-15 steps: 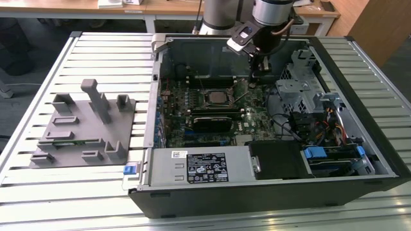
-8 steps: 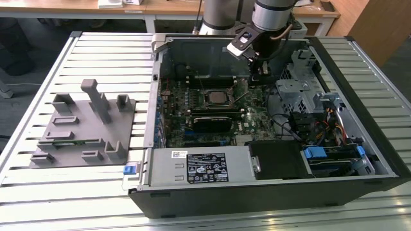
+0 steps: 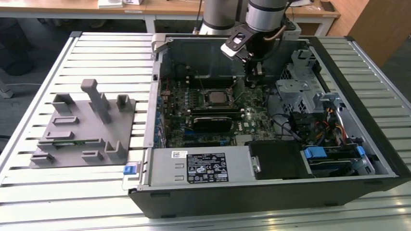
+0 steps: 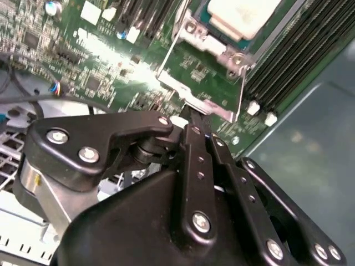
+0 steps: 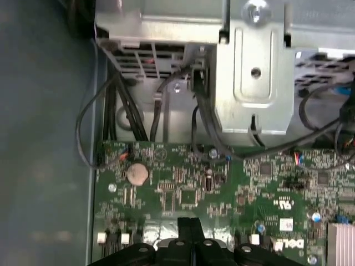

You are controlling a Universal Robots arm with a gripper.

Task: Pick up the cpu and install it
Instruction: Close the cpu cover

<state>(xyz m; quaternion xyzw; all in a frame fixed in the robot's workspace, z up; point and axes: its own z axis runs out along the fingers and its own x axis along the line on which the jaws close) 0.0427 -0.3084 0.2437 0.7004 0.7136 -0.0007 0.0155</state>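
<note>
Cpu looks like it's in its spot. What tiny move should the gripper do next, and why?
Probably lift slightly, straight away from the motherboard. The cpu lies inside the socket frame, and the gripper is shut on nothing with its tips at the frame's metal edge, so backing off should avoid scraping anything.

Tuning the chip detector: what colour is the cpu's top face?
Pale silvery-grey, almost white. The cpu shows best in the second wrist view.

Cpu [image 3: 218,98] in case [image 3: 270,199] – tray [image 3: 77,122] beside, exterior view's left
</note>
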